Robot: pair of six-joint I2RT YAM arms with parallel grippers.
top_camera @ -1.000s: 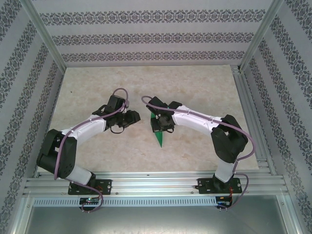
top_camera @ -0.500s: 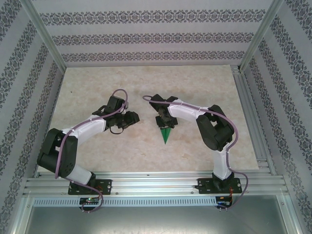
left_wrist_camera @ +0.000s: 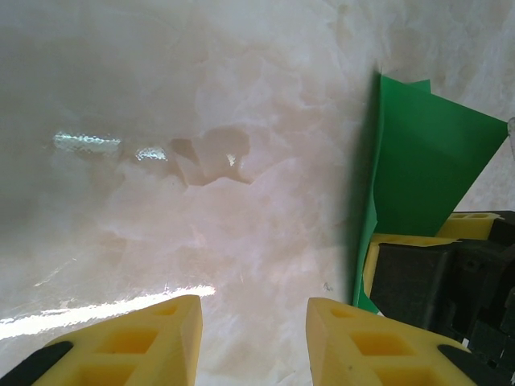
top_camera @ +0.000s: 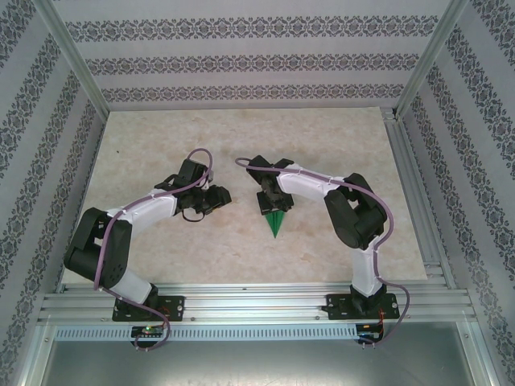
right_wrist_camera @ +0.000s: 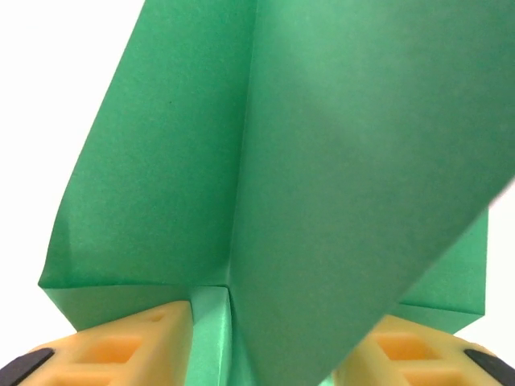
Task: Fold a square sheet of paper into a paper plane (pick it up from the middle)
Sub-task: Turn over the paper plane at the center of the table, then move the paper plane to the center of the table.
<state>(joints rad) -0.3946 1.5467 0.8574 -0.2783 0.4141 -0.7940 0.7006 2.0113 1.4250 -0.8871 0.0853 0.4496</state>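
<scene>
The paper plane (top_camera: 276, 223) is lying on the table (top_camera: 241, 257), its nose pointing toward the arm bases. Just behind it, the right gripper (top_camera: 273, 203) is straddling the tail, its fingers (right_wrist_camera: 153, 338) standing apart around the centre fold, not pinching. Beside it, the left gripper (top_camera: 219, 195) is hovering with its jaws parted, holding nothing.

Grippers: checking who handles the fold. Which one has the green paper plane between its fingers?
The right gripper: the paper plane lies between its fingers. The left gripper frames bare table.
</scene>
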